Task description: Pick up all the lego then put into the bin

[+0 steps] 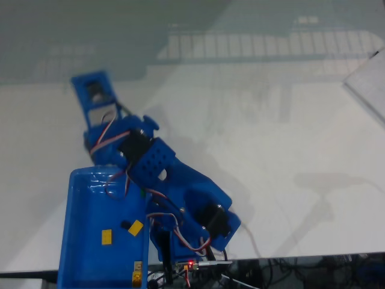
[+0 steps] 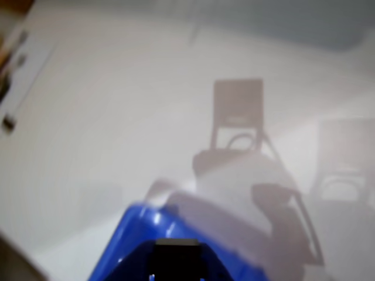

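We see an arm [image 1: 162,174] made of glossy bright blue plastic parts, blocky and angular, with black servo motors set into the joints. One flat blue panel near the middle carries a grid of small round holes. Thin red, white and dark wires loop loosely between the segments. At the base [image 1: 191,264] a small red light glows among tangled cables. In the wrist view, a blurred blue shell [image 2: 170,246] frames a black rectangular part.

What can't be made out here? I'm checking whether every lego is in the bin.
- Gripper: motion-blurred in the wrist view, so what, if anything, it holds is unclear.
- Bin: its right wall hidden by the arm, bottom cut off in the fixed view.
- Black lego: too small to count.
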Robot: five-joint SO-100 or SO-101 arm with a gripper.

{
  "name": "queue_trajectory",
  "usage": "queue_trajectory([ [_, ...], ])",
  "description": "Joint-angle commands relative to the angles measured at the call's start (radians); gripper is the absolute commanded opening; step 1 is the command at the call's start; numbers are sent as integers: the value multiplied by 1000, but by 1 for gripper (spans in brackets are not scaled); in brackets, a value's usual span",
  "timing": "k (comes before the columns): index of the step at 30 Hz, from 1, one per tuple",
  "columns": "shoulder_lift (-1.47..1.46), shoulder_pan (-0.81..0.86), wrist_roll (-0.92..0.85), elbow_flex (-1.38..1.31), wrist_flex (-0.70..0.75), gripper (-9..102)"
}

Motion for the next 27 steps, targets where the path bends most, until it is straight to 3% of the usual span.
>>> queue_trajectory([
  [1, 26, -181, 15, -49, 71, 0],
  [12, 117, -572, 67, 3, 225, 0],
  [18, 109, -586, 51, 34, 238, 1],
  [27, 120, -566, 55, 34, 242, 21],
])
